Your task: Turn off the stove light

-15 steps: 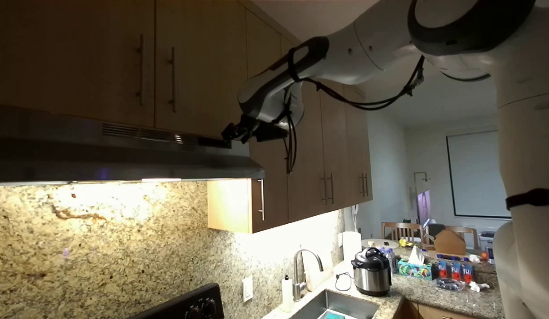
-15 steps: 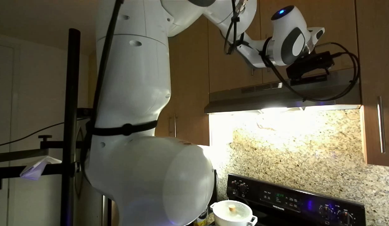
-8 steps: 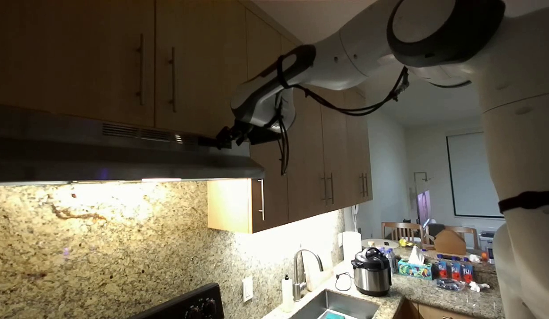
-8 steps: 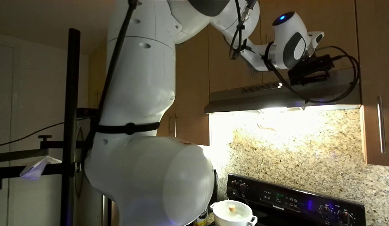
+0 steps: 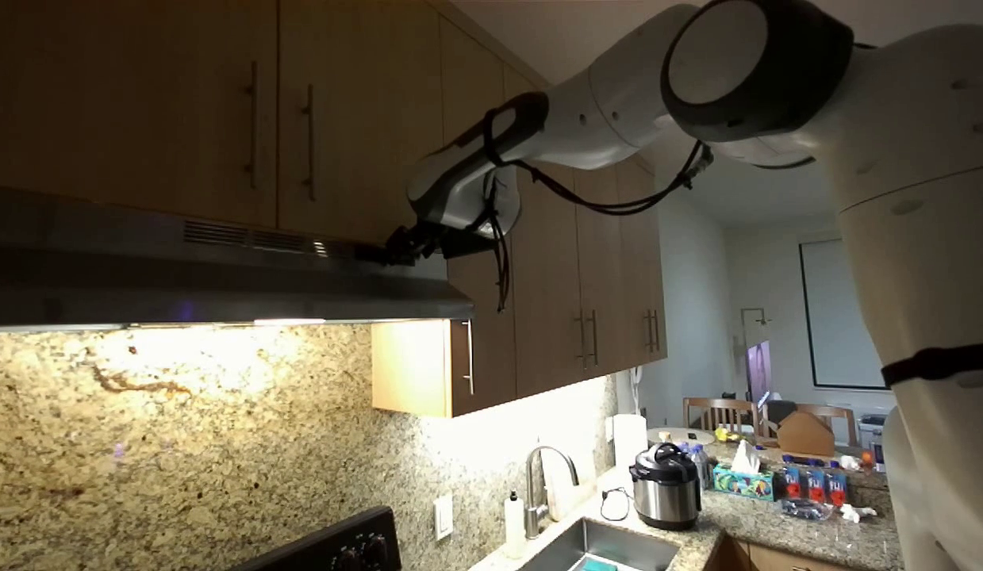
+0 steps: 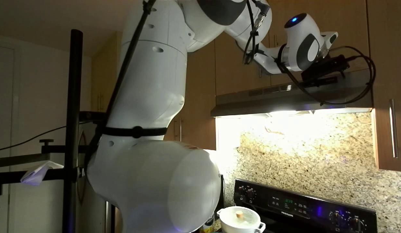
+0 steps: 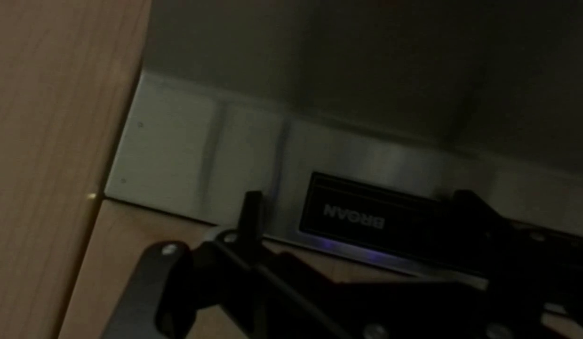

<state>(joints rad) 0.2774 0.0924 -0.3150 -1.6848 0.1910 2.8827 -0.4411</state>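
Observation:
The range hood (image 5: 221, 289) is a stainless steel unit under the wooden cabinets; it also shows in an exterior view (image 6: 252, 103) and the wrist view (image 7: 173, 146). Its stove light (image 5: 289, 322) is lit, also in an exterior view (image 6: 283, 113). A black panel (image 7: 355, 215) marked BROAN, upside down, is on the hood's front. Its right part is dark and covered by a finger, so no switch can be made out. My gripper (image 7: 359, 200) is open and empty, one finger beside the panel, the other in front of its right part. In an exterior view the gripper (image 5: 394, 250) is at the hood's right end; contact cannot be told.
Wooden cabinets (image 5: 364, 119) rise directly above the hood. A wall cabinet (image 5: 483, 357) adjoins its right end. Below are the black stove control panel (image 6: 304, 207) and a white lidded pot (image 6: 239, 220). A cable (image 6: 370, 77) loops from the wrist.
The arm has come forward and a little down, bringing the gripper closer to the hood's black panel. The wrist has tilted slightly. The light has stayed lit.

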